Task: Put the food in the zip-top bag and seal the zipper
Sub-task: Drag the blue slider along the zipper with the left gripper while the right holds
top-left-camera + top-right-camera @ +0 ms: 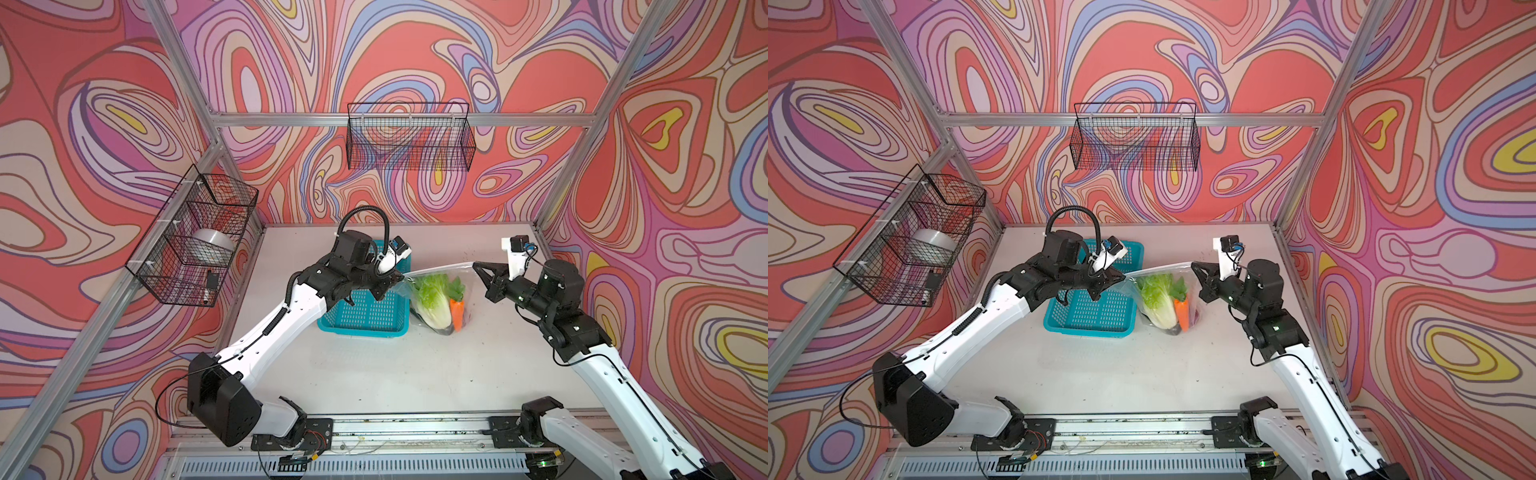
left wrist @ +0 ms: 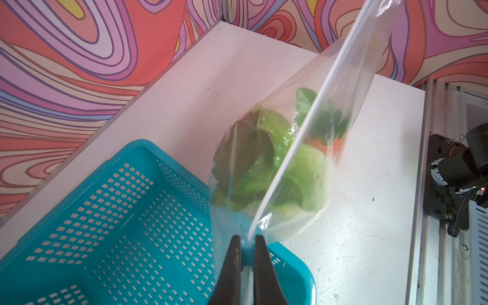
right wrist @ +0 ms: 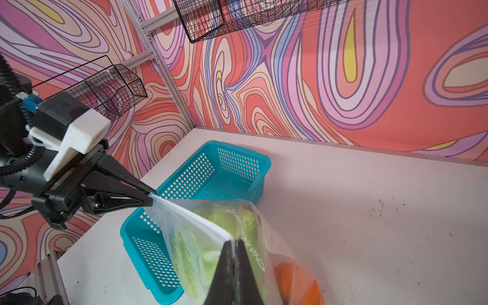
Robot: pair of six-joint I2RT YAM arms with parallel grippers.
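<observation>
The clear zip-top bag hangs stretched between my two grippers, its bottom resting on the table. Inside it are food pieces: the green-white lettuce and the carrot. The zipper runs taut as one white line. My left gripper is shut on the light-blue slider at the bag's left end. At the right corner my right gripper is shut on the zipper edge.
A teal perforated basket stands empty just left of the bag, under my left gripper. Black wire baskets hang on the back wall and the left wall. The arm bases sit along the front rail.
</observation>
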